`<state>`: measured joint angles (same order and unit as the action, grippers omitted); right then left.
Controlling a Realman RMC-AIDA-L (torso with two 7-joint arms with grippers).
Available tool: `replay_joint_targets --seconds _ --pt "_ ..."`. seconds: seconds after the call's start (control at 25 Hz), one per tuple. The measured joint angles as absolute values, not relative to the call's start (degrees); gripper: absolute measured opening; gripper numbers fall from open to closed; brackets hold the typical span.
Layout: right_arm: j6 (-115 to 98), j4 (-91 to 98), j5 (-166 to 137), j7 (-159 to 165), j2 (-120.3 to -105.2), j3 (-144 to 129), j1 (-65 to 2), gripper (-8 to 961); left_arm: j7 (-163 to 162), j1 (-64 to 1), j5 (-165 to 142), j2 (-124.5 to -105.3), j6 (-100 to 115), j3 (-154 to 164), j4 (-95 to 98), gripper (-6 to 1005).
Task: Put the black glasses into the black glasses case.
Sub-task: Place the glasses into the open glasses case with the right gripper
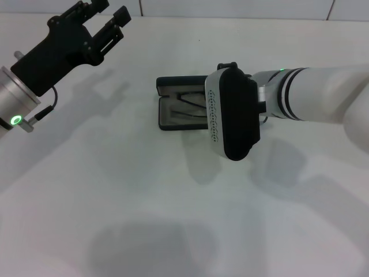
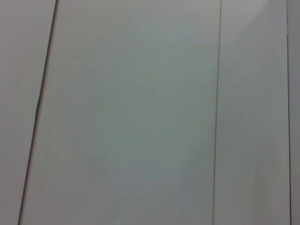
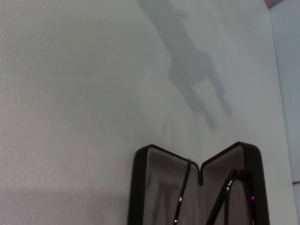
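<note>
A: So, what is closest to us?

B: The white table [image 1: 115,219]. The near part has only grey shadows on it.

A: And a bit farther?

B: The right arm [image 1: 311,95] comes in from the right side. It is white with black rings. Its big black and white wrist [image 1: 233,112] hangs over the middle of the table.

A: Can you see the right claw?

B: No. The wrist hides it in the head view, and the right wrist view does not show its fingers. I cannot tell if it is wide or narrow.

A: What sits under that wrist?

B: The black glasses case [image 1: 173,107]. It lies open and flat on the table, grey inside. The wrist covers its right end.

A: Where are the black glasses?

B: The right claw holds the black glasses [image 1: 190,104] at the open case. You can see thin black lines on the grey lining. In the right wrist view the case [image 3: 140,183] looks like an open book, and the glasses [image 3: 185,187] are held over it, thin frame parts over both halves.

A: And farthest away?

B: The left claw [image 1: 105,18] is up high at the far left, well apart from the case. Its black fingers [image 1: 120,16] are partly open and hold nothing. A small green light [image 1: 16,120] glows on that arm. The left wrist view shows only a pale wall [image 2: 140,112] with thin lines.
</note>
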<state>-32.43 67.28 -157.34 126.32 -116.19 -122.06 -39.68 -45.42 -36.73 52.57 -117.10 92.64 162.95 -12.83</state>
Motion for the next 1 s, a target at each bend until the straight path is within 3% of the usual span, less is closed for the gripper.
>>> replay_joint_targets --seconds 1.0 --pt "-34.12 69.67 -158.44 126.34 -116.19 -122.7 -38.5 155 -45.26 -36.53 51.14 -117.07 92.62 162.95 -12.92 561"
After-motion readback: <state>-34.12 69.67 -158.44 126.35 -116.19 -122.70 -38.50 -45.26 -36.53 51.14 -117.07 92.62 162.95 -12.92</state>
